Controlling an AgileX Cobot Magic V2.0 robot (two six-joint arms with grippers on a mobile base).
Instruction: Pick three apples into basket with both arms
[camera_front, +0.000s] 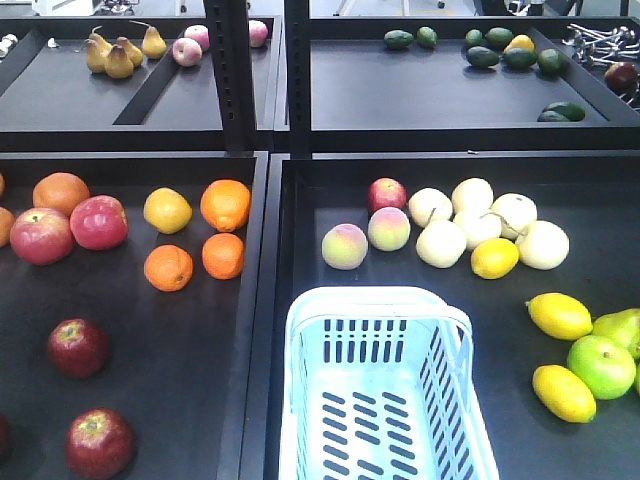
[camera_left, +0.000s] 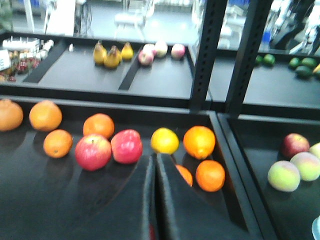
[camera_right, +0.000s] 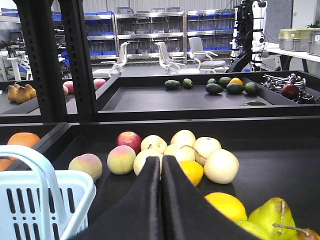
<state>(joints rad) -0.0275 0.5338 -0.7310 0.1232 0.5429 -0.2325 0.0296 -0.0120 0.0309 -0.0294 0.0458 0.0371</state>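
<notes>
Left of our closed right gripper (camera_right: 161, 160) sat the empty basket (camera_right: 45, 180); we judged the closed left gripper (camera_left: 154, 160) needed opening for an apple (camera_front: 78, 347).

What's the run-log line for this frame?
phase: pre-grasp | left gripper: shut | right gripper: shut | basket: no fruit visible inside | apples: several visible on left tray, untouched

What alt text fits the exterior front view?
A pale blue basket with no fruit visible inside sits at bottom centre, while two dark red apples lie outside it in the left tray. Oranges and pinker apples sit behind them; pale fruit and lemons fill the right.
</notes>
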